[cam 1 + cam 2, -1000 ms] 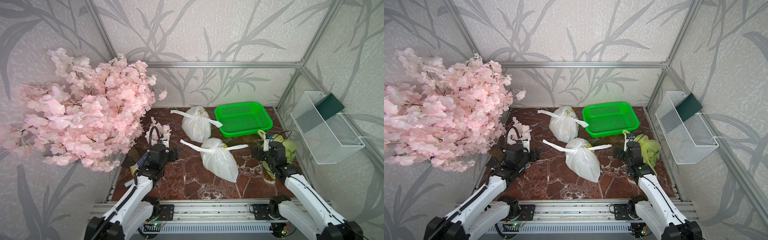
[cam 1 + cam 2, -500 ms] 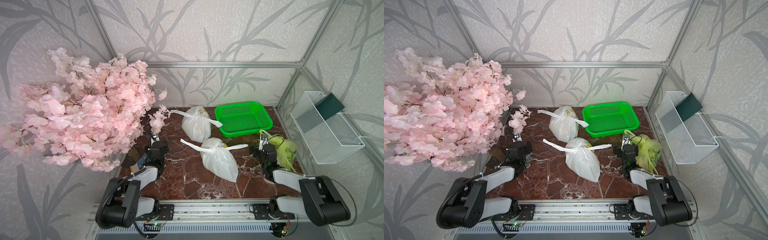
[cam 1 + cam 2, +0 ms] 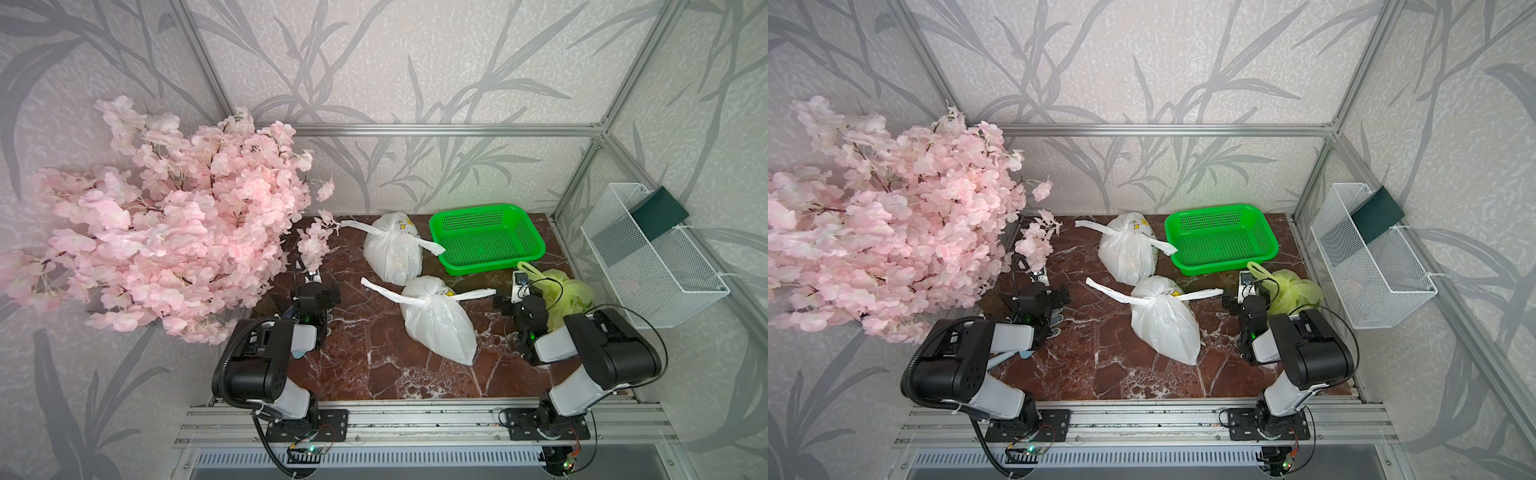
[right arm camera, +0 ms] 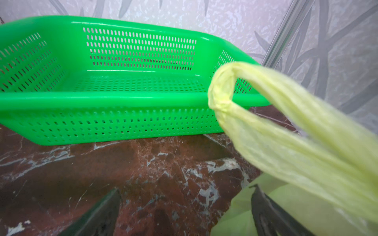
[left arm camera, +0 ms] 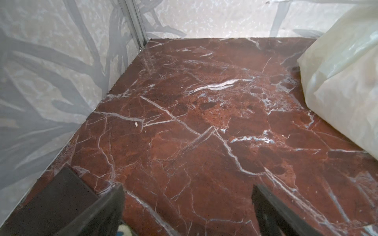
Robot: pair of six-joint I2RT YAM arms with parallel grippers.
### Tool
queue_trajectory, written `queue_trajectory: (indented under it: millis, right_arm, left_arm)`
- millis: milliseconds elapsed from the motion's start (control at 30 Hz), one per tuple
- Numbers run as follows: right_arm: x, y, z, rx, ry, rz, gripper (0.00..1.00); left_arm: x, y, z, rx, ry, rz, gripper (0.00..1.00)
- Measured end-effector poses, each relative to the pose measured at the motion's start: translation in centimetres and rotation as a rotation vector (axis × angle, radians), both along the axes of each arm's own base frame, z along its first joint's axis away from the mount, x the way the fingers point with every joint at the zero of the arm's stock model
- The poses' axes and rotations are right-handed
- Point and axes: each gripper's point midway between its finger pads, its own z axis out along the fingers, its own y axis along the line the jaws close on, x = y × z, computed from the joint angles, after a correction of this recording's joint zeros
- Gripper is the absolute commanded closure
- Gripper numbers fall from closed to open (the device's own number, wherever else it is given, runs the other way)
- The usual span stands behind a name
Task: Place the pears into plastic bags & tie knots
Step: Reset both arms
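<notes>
- Arms differ most from a second ago: both have swung their elbows forward and lowered their grippers and now sit folded, elbows raised above the front rail, forearms pointing toward the back wall.
- Since then the left gripper [image 5: 188, 190] has spread. Its jaws now stand wide over the bare red-brown marble tabletop [image 5: 204, 122] and hold nothing.
- On the other side the right gripper [image 4: 186, 190] is as wide as it was, empty, and low above the marble.
- Just beside it, at the table's right edge, lies the translucent yellow-green plastic bag [image 3: 571, 293]. Its handle loop [image 4: 223, 92] stands up across the right wrist view. Whether a finger touches the bag's body I cannot tell.
- Neither knotted white plastic bag has moved. The far white bag [image 3: 390, 253] lies just beside the rigid green mesh basket [image 3: 490, 264].
- Mid-table, between the arms, the near white bag [image 3: 440, 324] lies with its tied handles sticking out sideways.
- All three bags bulge, but the pears cannot be made out through the plastic.
- Over the left arm hangs the pink blossom branch [image 3: 166, 232].
</notes>
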Motion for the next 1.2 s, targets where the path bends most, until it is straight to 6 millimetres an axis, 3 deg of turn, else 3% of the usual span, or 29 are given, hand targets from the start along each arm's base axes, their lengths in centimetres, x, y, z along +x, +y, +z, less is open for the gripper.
queue_trajectory:
  millis: [500,1200]
  right_arm:
    - [2.2,0.4,1.1,-0.001,0.012,0.004,0.01]
    - [2.0,0.4,0.2,-0.007,0.052,0.004,0.01]
  left_arm:
    - [0.4,-0.1,0.4,-0.015,-0.014,-0.004,0.01]
    - [0.4,0.1,0.4,-0.015,-0.014,0.001,0.01]
